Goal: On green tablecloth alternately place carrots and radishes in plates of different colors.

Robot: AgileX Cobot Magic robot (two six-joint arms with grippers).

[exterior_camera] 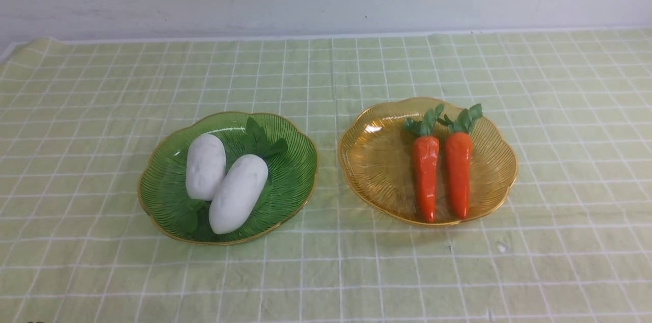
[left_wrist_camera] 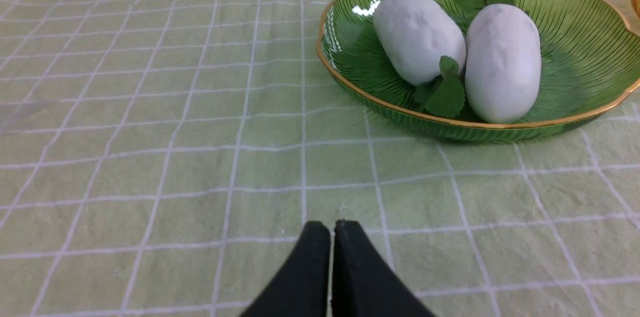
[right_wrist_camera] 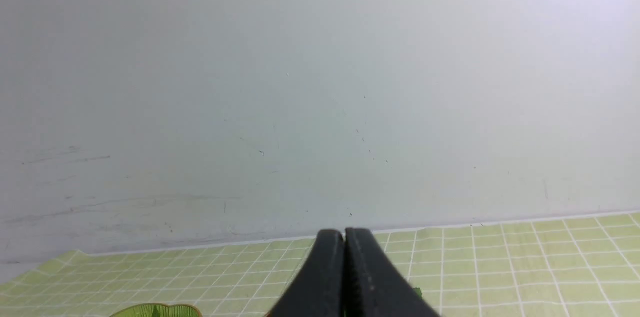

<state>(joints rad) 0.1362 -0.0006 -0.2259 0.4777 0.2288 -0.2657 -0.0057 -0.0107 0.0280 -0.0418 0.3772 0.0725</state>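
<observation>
Left of the amber plate (exterior_camera: 379,180), two radishes (exterior_camera: 238,194) lie in green; inside it, two carrots (exterior_camera: 459,175). Both grippers (left_wrist_camera: 332,227) are closed (nothing held). Any needless regrasp could roll a radish out.

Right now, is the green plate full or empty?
Not empty: two white radishes lie inside the green plate, though its right side is mostly bare.

The right jaws (right_wrist_camera: 344,234) are shut before a scuffed pale wall (right_wrist_camera: 310,107); beyond lies green tablecloth (right_wrist_camera: 455,252), with part of a green plate (right_wrist_camera: 175,311) showing.
</observation>
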